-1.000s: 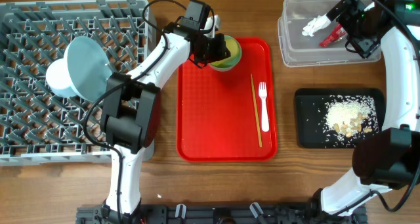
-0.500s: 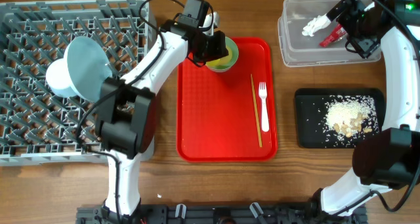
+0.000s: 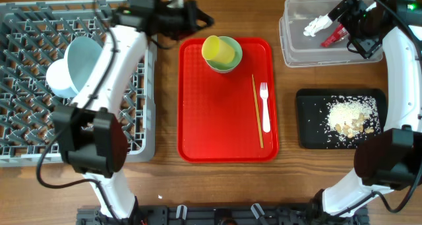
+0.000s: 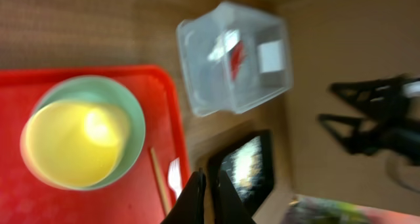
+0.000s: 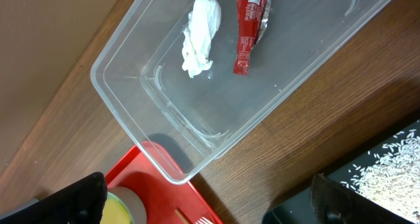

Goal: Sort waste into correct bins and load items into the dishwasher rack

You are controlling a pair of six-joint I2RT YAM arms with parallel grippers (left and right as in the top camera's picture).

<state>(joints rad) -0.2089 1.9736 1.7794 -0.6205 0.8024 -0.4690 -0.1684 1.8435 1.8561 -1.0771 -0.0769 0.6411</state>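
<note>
Plate (image 3: 82,70) partly behind left arm (image 3: 122,47), cup (image 4: 72,142) blurred

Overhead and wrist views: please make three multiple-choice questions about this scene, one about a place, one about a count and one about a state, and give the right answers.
1. Where is the small red snack wrapper?
A. in the clear rectangular plastic tub
B. on the red flat tray
C. in the grey pegged rack

2. How many pieces of waste lie in that tub?
A. one
B. two
C. four

3. What is the state of the left tool?
A. open
B. shut on the yellow cup
C. shut, holding nothing

Answers:
1 A, the wrapper lies on the tub's floor.
2 B, only the wrapper and the crumpled white tissue are inside.
3 C, its fingers meet with nothing between them.
</note>
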